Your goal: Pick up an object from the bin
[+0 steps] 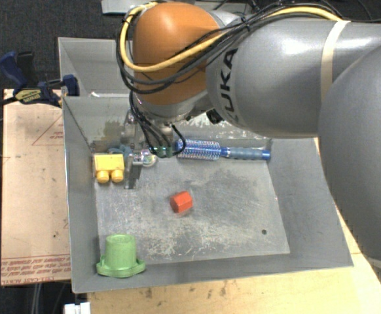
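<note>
While the end effector [135, 165] hangs low in the grey metal bin [197, 247], the yellow plastic block [108, 168] lies just beside it, toward the view's left; whether it is clenched or released, I cannot tell.

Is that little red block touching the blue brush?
Apart. The camera view shows bare grey bin floor between the red block and the blue brush.

The grey arm [289, 77] bears the letters "UKA".

Yellow block [108, 168], perhaps studded, lying far left
</note>
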Robot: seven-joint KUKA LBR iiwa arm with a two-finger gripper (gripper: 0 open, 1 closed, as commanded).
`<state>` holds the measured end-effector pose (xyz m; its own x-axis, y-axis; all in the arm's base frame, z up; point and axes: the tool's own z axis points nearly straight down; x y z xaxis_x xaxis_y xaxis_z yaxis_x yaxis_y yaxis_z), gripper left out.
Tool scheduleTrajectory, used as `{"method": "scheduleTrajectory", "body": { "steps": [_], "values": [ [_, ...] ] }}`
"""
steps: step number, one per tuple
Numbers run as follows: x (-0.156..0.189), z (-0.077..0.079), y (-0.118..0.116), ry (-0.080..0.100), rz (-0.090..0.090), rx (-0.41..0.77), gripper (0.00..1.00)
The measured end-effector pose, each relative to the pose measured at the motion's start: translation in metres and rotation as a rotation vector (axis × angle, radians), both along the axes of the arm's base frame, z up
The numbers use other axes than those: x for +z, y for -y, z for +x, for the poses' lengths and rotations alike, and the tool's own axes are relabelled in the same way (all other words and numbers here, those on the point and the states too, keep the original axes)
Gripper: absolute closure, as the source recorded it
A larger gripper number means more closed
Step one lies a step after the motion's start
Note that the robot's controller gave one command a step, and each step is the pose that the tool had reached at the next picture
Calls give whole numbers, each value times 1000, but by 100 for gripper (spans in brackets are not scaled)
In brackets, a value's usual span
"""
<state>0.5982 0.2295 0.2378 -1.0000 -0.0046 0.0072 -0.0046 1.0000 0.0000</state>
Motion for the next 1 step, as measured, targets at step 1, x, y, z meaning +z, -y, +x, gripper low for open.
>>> {"method": "scheduleTrajectory", "body": {
  "steps": [1],
  "values": [
    [-136,28,-9,36,10,373,0]
  ]
}}
